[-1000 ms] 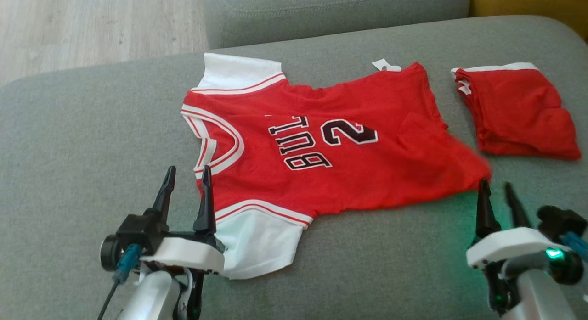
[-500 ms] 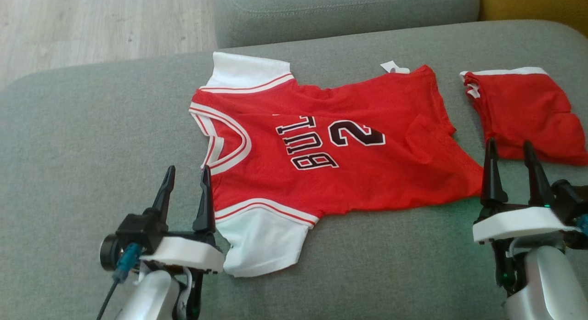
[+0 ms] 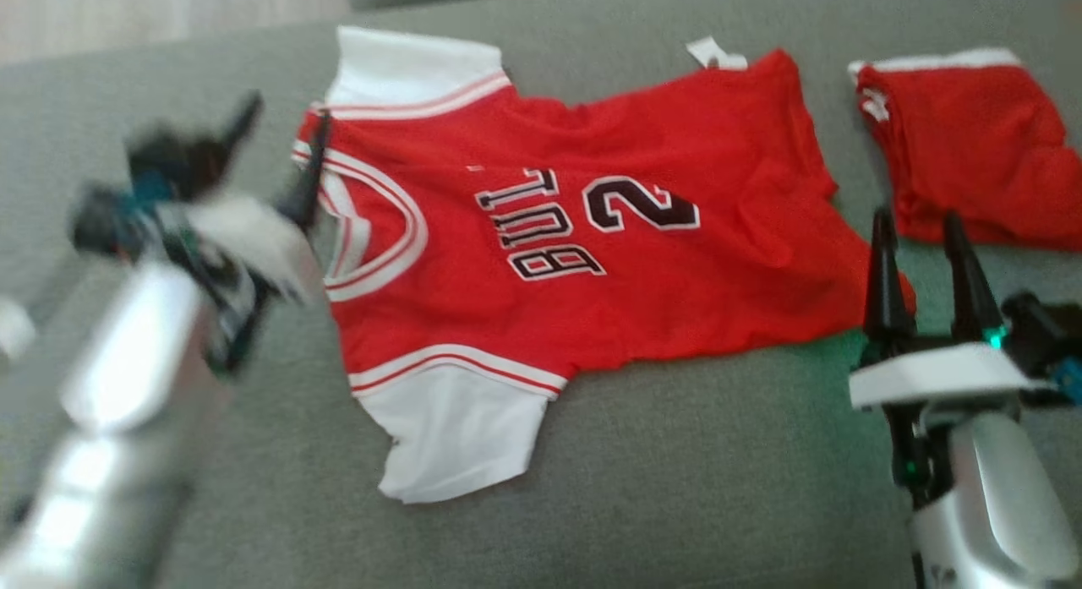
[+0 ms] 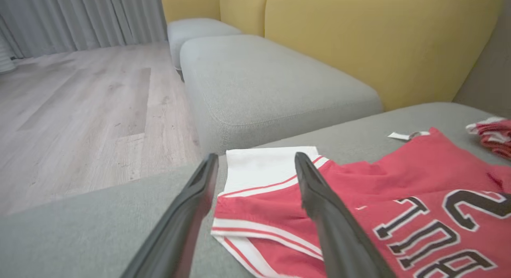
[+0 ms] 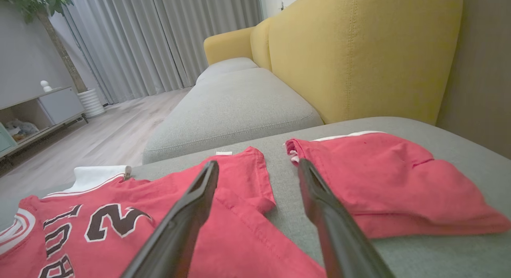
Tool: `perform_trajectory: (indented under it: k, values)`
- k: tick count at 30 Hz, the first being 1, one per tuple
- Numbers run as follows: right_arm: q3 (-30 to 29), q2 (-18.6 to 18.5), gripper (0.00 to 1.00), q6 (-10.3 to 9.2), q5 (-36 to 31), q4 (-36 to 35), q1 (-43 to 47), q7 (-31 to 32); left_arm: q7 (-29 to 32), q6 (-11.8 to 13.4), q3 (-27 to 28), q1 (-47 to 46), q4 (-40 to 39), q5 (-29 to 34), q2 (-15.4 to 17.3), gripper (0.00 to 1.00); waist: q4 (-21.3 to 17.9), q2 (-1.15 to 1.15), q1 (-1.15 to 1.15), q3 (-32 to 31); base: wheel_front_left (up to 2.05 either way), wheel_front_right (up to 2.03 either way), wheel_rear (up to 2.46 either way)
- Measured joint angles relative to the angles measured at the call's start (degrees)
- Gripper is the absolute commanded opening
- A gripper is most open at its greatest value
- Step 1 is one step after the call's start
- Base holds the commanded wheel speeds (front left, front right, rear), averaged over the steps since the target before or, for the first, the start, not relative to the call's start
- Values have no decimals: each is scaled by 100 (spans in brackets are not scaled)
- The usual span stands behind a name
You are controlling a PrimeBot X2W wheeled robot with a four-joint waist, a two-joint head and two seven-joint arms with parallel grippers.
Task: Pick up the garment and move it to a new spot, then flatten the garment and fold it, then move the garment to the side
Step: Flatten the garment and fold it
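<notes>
The garment (image 3: pixel 642 302) is a red jersey with white sleeves and black lettering, spread flat on the grey sofa cushion (image 3: pixel 676 488). My left gripper (image 3: pixel 286 111) is blurred and hovers open at the collar and far shoulder. In the left wrist view its open fingers (image 4: pixel 255 156) frame the white far sleeve of the garment (image 4: pixel 379 182). My right gripper (image 3: pixel 917 217) stands open at the hem's near right corner, holding nothing. In the right wrist view its fingers (image 5: pixel 258 163) straddle the hem edge of the garment (image 5: pixel 119 214).
Folded red shorts (image 3: pixel 972 149) lie just right of the jersey, close to my right gripper, and appear again (image 5: pixel 379 178) beside its right finger. A second grey seat (image 4: pixel 259 82), a yellow backrest (image 5: pixel 359 50) and wooden floor (image 4: pixel 80 110) lie beyond the cushion.
My left arm has swung from the near sleeve up to the collar. My right gripper has widened to fully open and moved forward along the hem corner. The head camera has tilted.
</notes>
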Motion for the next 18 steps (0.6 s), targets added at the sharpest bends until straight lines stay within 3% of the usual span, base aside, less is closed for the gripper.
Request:
perform_trajectory:
  k: [5, 10, 18]
  values:
    - [249, 0, 100, 0, 149, -98, -420, -37, 1170, -253, -199, -1287, 901, -270, 348, 100, -285, 0, 1, 469, 0, 0, 0]
    - [502, 0, 100, 0, 383, -155, -548, -102, 2159, -299, -731, -1998, 1664, -517, 781, 100, -752, 0, 1, 945, 0, 0, 0]
    - [624, 1, 100, 0, 505, -193, -561, -122, 2905, -299, -1369, -2323, 1837, -1259, 1228, 100, -1275, 0, 0, 1320, 0, 0, 0]
